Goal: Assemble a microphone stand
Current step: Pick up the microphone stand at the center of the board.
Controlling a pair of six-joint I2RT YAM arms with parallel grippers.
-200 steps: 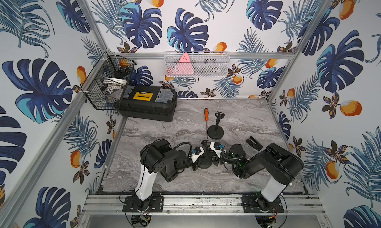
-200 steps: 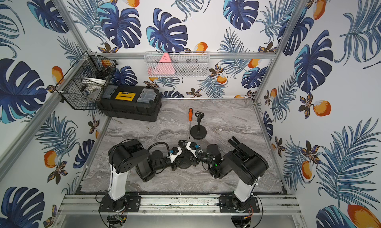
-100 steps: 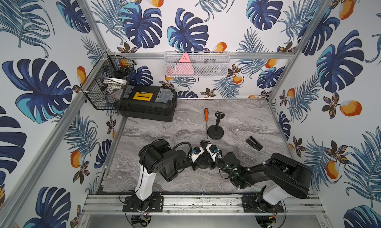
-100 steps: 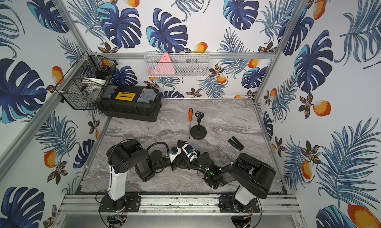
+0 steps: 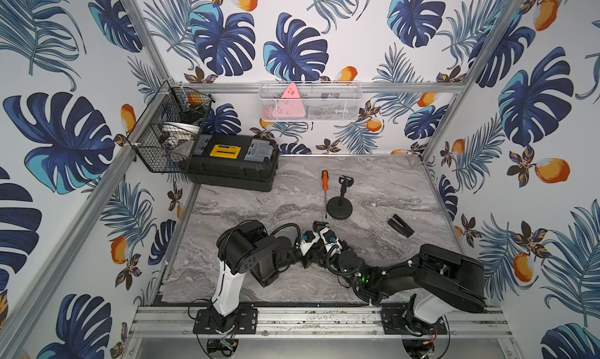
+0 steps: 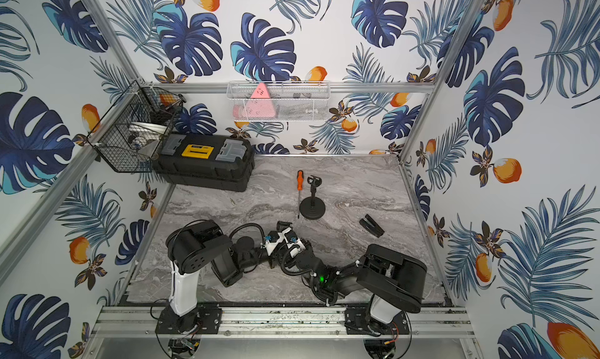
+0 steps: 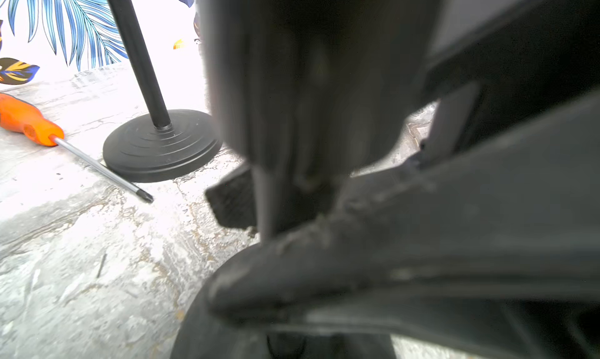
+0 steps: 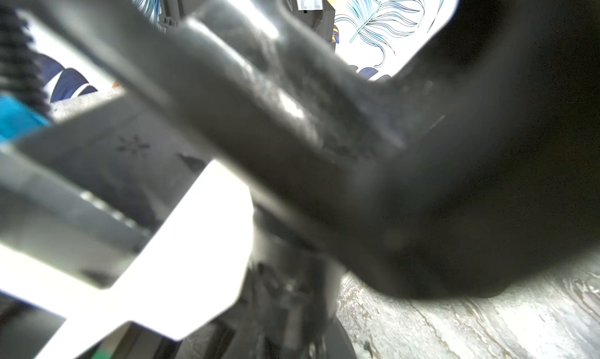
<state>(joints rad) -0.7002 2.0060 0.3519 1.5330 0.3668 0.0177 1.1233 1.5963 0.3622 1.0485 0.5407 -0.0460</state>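
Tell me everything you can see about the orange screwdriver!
The screwdriver has an orange handle, plastic-looking, and a thin shiny metal shaft ending in a dark cross-shaped tip. It lies flat on the grey marble table, handle toward the back wall, tip toward the robot. Its shaft runs beside the stand's round black base; whether they touch is unclear. Nothing holds it.

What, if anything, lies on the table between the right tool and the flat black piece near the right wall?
Nothing visible does: the grey marble table between the right tool and the flat black piece is bare. The black round-based microphone stand and orange-handled screwdriver sit farther back, off that line.
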